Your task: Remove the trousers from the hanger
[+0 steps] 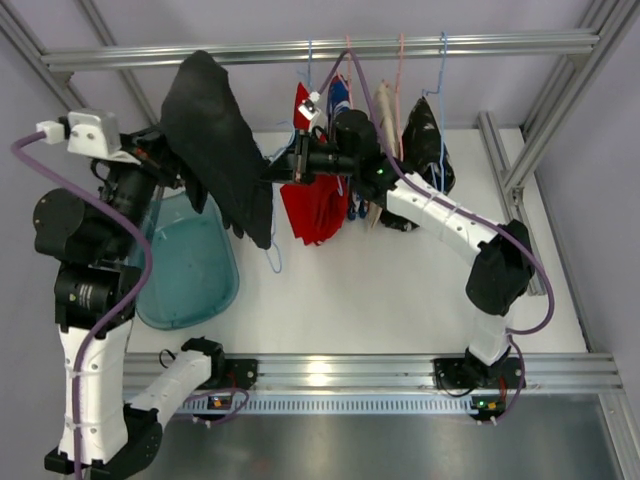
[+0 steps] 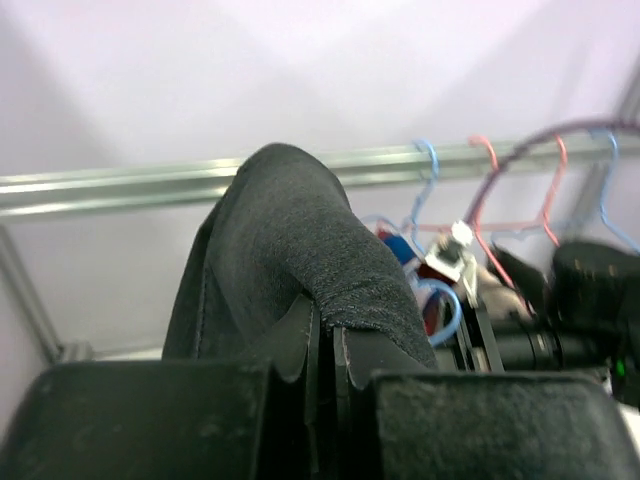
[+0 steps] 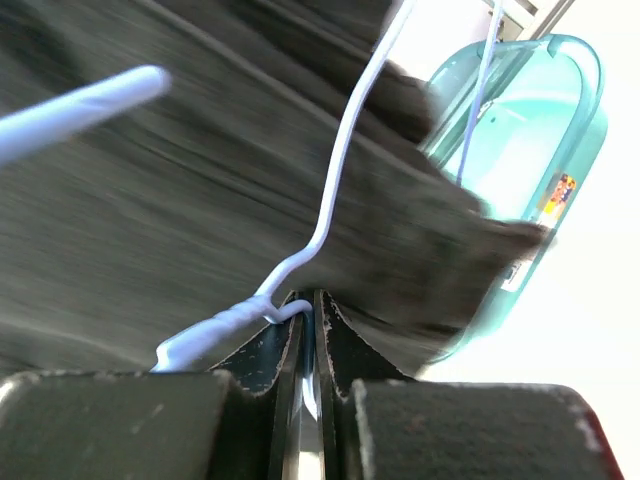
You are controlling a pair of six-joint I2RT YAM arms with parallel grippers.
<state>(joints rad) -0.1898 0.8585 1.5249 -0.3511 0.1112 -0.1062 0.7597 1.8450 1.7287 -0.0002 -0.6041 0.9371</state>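
Left hand (image 2: pixel 325 345) pinches soft black trousers (image 2: pixel 290 230); right hand (image 3: pixel 308 340), wire hanger (image 3: pixel 330 200).

Robotics lab cell, aluminium-profile frame (image 1: pixel 250 50) enclosed a white table (image 1: pixel 400 300), plain pale wall (image 2: pixel 300 60) stood behind the frame.

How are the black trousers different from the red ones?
Colour: the black trousers are dark black, and the red trousers are bright red.
Hold: the left gripper pinches the black trousers, while the red trousers hang under the rail.
Place: the black trousers are held up out to the left, and the red trousers are in the middle.
Both are soft, draped cloth.
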